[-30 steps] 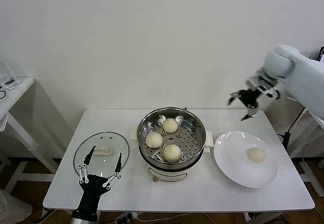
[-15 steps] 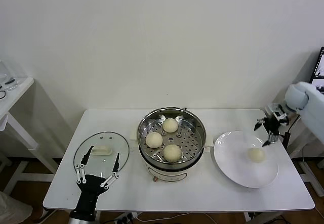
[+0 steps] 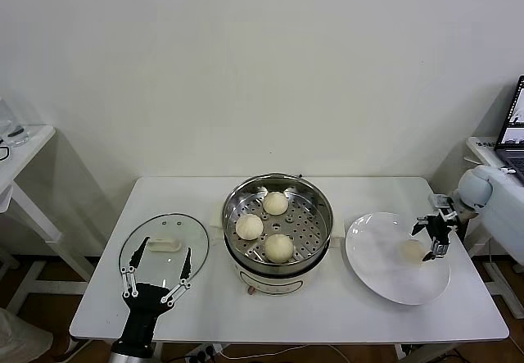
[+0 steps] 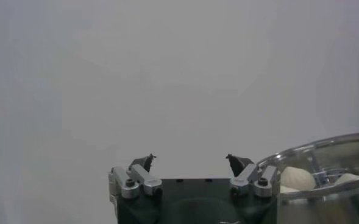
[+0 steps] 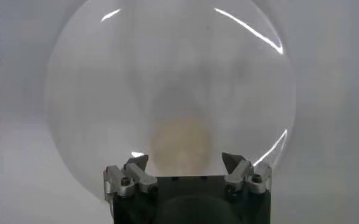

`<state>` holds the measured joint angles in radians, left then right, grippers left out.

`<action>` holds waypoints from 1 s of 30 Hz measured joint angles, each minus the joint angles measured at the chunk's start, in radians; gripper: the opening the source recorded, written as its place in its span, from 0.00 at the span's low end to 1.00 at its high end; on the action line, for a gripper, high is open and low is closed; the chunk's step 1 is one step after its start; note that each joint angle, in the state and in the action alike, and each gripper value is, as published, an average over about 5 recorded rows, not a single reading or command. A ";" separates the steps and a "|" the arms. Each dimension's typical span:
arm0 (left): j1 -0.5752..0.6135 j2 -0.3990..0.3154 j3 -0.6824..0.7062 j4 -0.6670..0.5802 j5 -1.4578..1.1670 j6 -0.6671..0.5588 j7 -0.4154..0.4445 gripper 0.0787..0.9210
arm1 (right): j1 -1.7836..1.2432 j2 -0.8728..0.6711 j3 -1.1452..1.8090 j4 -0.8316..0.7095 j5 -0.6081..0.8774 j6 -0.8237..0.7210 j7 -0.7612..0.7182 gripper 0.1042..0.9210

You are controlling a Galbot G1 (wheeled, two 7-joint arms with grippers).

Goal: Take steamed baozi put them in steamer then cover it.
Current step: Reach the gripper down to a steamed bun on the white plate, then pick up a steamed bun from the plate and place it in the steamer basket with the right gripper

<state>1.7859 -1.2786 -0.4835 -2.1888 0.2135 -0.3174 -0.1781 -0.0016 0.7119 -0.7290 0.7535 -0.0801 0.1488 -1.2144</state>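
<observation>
The steamer (image 3: pixel 277 192) stands mid-table with three baozi on its perforated tray: one at the back (image 3: pixel 275 203), one at the left (image 3: pixel 249 226), one at the front (image 3: pixel 279 248). The fourth baozi (image 3: pixel 412 251) lies on the white plate (image 3: pixel 381 265) at the right; it also shows in the right wrist view (image 5: pixel 179 143). My right gripper (image 3: pixel 433 238) is open and hangs just above that baozi (image 5: pixel 184 161). The glass cover (image 3: pixel 164 246) lies flat at the left. My left gripper (image 3: pixel 155 274) is open and empty at the table's front left (image 4: pixel 190 162).
The steamer's rim with two baozi shows at the edge of the left wrist view (image 4: pixel 325 155). A side table (image 3: pixel 20 146) stands at the far left and a laptop (image 3: pixel 512 129) at the far right. The table's right edge lies just beyond the plate.
My right gripper has swung from above the table's back right down to the plate, over the last baozi. The left arm has barely moved.
</observation>
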 measured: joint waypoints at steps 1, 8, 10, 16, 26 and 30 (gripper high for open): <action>-0.001 0.000 0.000 0.000 0.000 0.001 0.000 0.88 | -0.003 0.002 0.003 -0.003 -0.002 0.000 0.003 0.88; -0.001 -0.001 0.000 0.003 0.001 0.001 -0.002 0.88 | -0.018 0.006 0.016 -0.006 -0.012 -0.003 0.012 0.81; -0.001 -0.001 0.000 0.004 0.001 0.001 -0.002 0.88 | -0.022 0.005 0.019 -0.004 -0.013 -0.004 0.014 0.78; -0.006 -0.002 0.004 0.006 0.001 0.001 -0.002 0.88 | -0.024 -0.001 0.021 0.011 -0.010 -0.009 0.019 0.70; -0.014 0.003 0.012 0.007 0.001 0.005 -0.003 0.88 | 0.092 -0.016 -0.069 0.102 0.059 -0.032 -0.031 0.69; -0.017 0.007 0.015 0.005 0.001 0.006 -0.003 0.88 | 0.214 -0.001 -0.159 0.156 0.126 -0.052 -0.085 0.69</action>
<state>1.7688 -1.2718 -0.4685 -2.1834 0.2144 -0.3112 -0.1815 0.2124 0.7106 -0.8881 0.9098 0.0457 0.0968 -1.2995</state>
